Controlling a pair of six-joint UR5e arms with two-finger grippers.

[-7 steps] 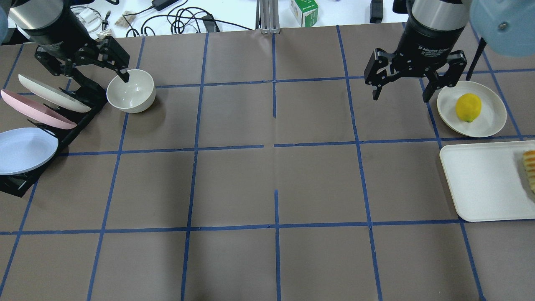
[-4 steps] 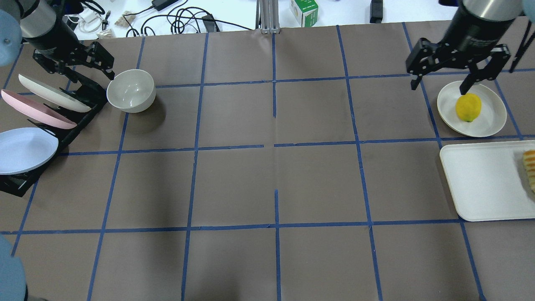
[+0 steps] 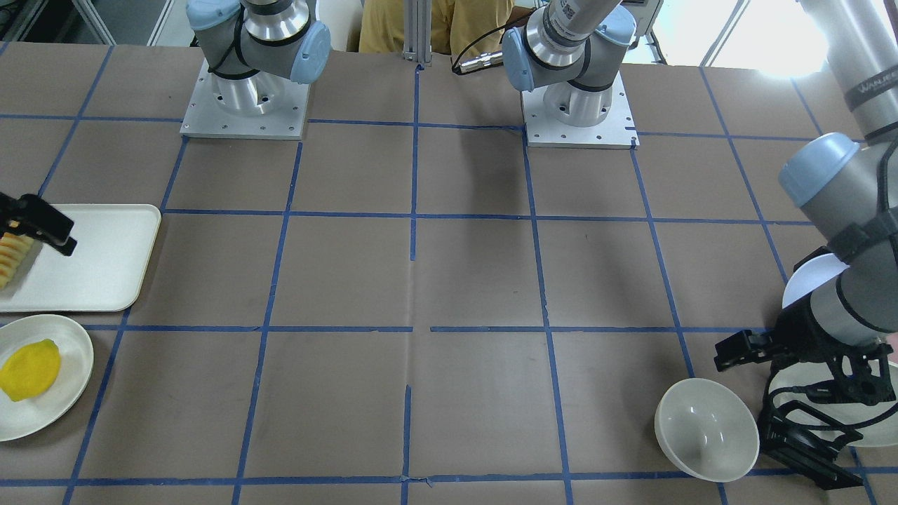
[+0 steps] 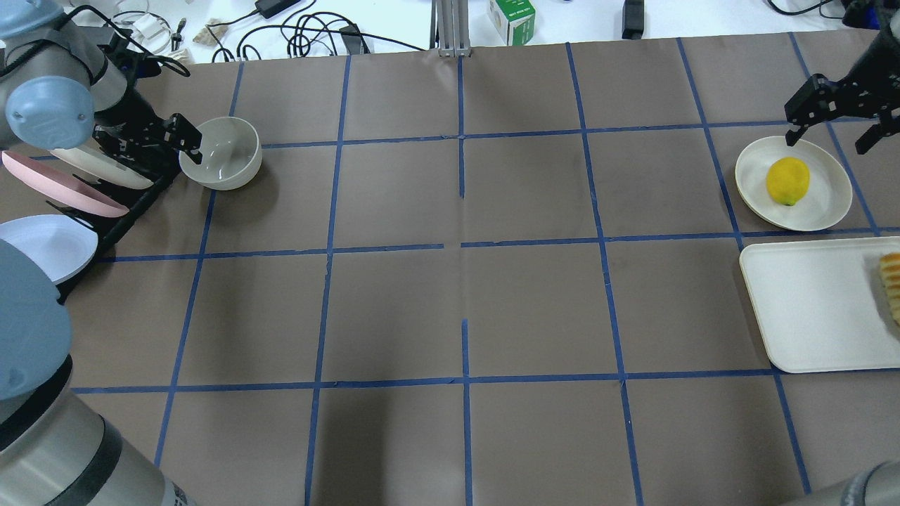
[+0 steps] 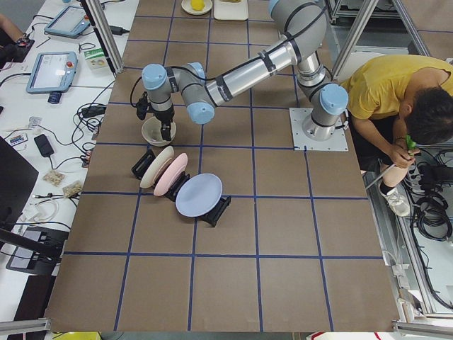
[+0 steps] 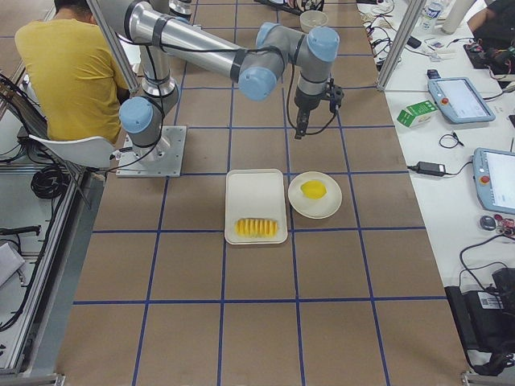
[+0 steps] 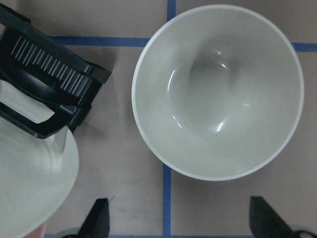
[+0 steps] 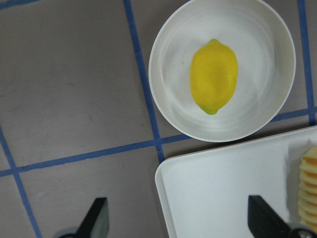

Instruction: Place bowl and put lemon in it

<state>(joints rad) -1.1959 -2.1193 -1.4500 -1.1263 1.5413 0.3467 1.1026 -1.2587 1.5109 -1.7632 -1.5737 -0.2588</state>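
Observation:
The off-white bowl (image 4: 221, 153) stands upright and empty at the far left of the table; it also shows in the front view (image 3: 705, 429) and the left wrist view (image 7: 218, 91). My left gripper (image 4: 169, 137) is open and empty just left of the bowl's rim, over the rack; its fingertips (image 7: 99, 220) are apart from the bowl. The yellow lemon (image 4: 787, 180) lies on a flat cream plate (image 4: 824, 211) at the far right, also in the right wrist view (image 8: 214, 77). My right gripper (image 4: 828, 140) is open and empty above the plate's far edge.
A black rack (image 4: 133, 204) with cream, pink (image 4: 63, 186) and blue (image 4: 42, 246) plates stands left of the bowl. A white tray (image 4: 808, 309) with a ridged piece of bread lies near the lemon plate. Cables and a box lie beyond the table's far edge.
My left gripper has come down beside the bowl's rim. My right gripper has moved right, to the lemon plate's far edge. Bowl and lemon stay put.

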